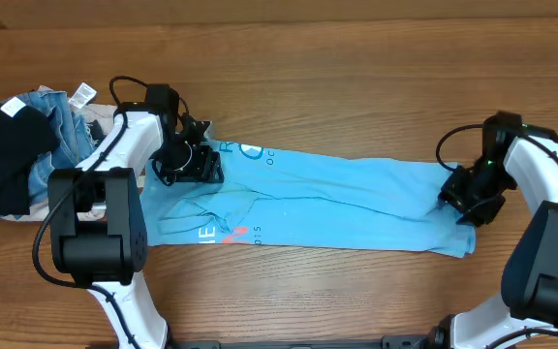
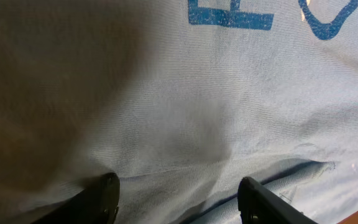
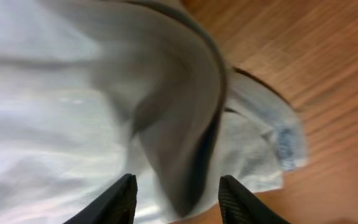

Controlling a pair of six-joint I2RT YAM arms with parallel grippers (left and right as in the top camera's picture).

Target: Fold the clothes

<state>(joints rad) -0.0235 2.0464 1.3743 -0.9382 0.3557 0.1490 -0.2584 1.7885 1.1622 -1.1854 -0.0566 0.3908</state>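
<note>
Lying across one table [image 1: 356,58], one blue T-shirt [image 1: 356,199].

Both arms are the same build: white shell links, black joint housings. Left arm [image 1: 129,141] has a black cable [image 1: 124,85] looping at its 11 o'clock; right arm [image 1: 541,179] has its cable [image 1: 446,145] at 9 o'clock. Bulky black rounded housing [image 1: 90,228] on the left arm, same on the right. Jaws are matte black; fingers [image 2: 104,196] have rounded tips. Possibly a green LED near the right wrist, too small to confirm.
</note>
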